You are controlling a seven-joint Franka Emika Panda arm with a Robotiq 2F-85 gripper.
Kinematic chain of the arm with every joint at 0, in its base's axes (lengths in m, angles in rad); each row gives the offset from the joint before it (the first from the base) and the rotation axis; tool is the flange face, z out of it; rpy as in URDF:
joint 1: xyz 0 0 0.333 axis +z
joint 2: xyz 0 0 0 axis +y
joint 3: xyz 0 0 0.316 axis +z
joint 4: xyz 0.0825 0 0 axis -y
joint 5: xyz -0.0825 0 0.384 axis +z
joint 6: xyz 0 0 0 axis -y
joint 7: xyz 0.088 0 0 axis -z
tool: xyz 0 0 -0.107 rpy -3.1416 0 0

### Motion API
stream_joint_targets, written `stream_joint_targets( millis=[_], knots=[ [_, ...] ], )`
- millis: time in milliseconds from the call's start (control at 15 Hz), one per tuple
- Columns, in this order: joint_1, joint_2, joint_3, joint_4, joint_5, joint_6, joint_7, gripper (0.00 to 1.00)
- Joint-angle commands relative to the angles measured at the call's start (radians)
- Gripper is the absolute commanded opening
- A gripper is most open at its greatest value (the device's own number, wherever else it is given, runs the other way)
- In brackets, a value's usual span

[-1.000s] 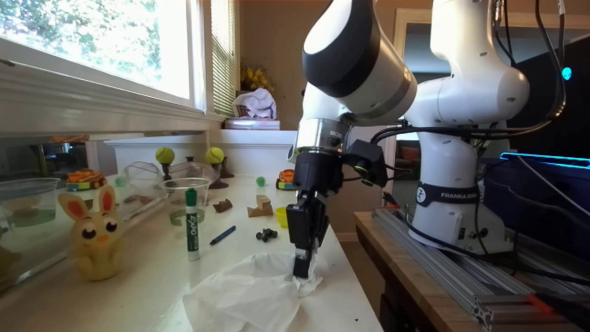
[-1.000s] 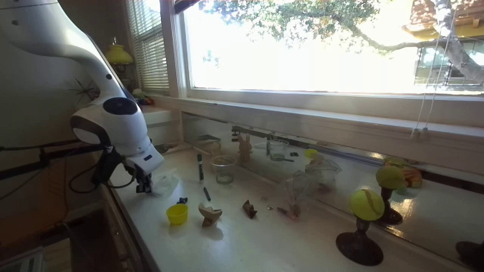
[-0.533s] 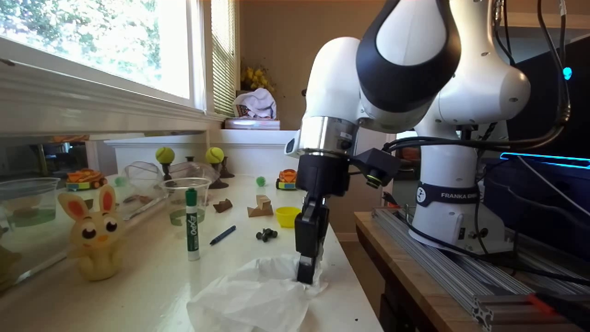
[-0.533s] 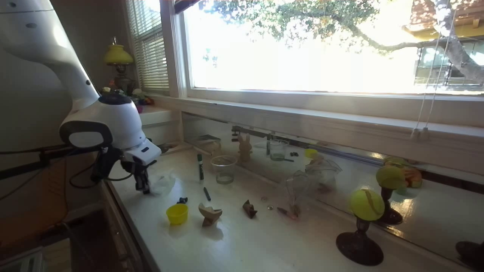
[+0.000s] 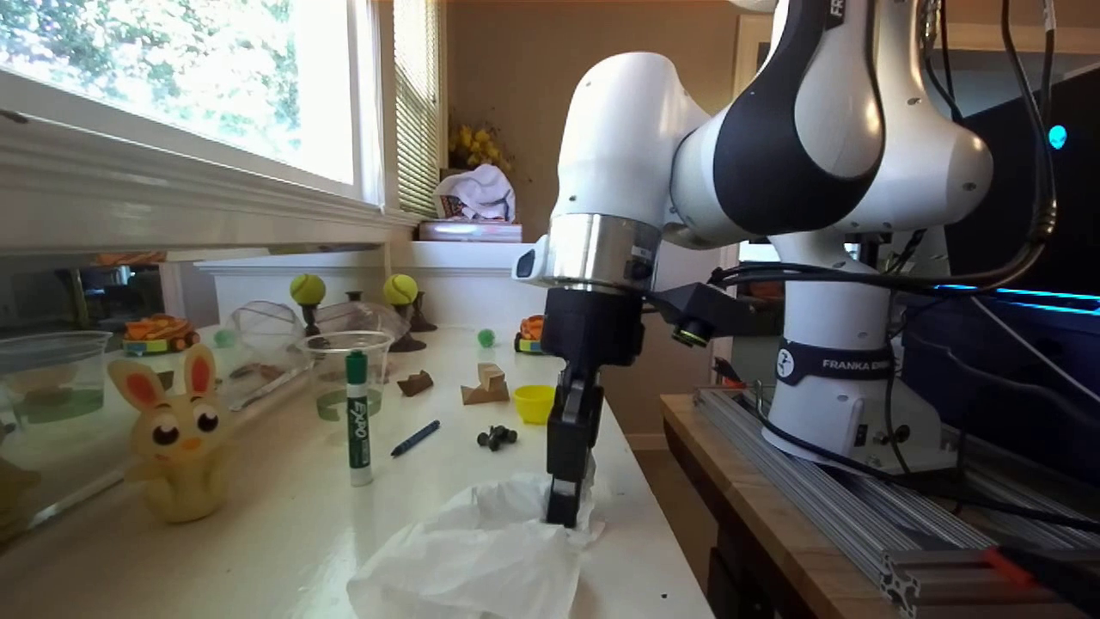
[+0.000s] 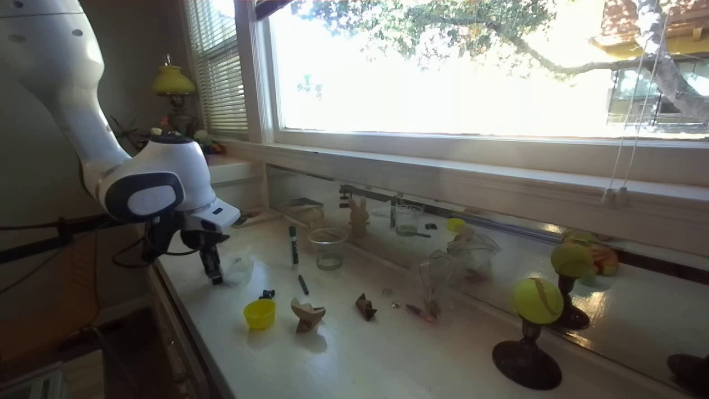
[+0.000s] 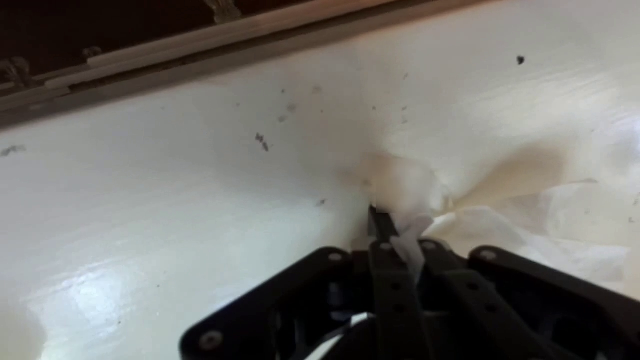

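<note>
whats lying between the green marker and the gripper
In both exterior views, the crumpled white sheet lies between the green marker and the gripper, which pinches it.

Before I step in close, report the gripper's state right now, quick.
Gripper: closed, holding a bunched part of the thin white sheet between its fingers.

The white arm (image 5: 614,137) has black panels (image 5: 756,163), a silver collar (image 5: 601,249), black cables (image 5: 911,280), black fingers (image 5: 563,509) and a FRANKA-lettered band (image 5: 834,364).

Crinkled papery sheet (image 5: 485,550), smooth glossy tabletop (image 5: 275,559); matt end effector (image 5: 562,511), clear plastic cup (image 6: 328,247)
</note>
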State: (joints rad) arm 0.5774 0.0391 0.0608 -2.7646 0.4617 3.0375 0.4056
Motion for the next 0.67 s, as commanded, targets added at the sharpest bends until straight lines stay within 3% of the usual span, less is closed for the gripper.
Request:
stream_joint_targets(
  millis=[0, 200, 333, 467, 533, 600],
  knots=[
    [0.099, 0.029, -0.22, 0.004, -0.274, -0.049, 0.138, 0.0],
    [0.214, 0.058, -0.405, 0.099, -0.511, -0.146, 0.277, 0.0],
    [0.298, 0.023, -0.492, 0.183, -0.675, -0.314, 0.409, 0.0],
    [0.311, -0.072, -0.472, 0.195, -0.837, -0.465, 0.534, 0.06],
    [0.148, -0.109, -0.281, 0.21, -0.872, -0.54, 0.56, 0.27],
    [0.137, -0.14, -0.228, 0.229, -0.854, -0.616, 0.554, 0.33]
  ],
)
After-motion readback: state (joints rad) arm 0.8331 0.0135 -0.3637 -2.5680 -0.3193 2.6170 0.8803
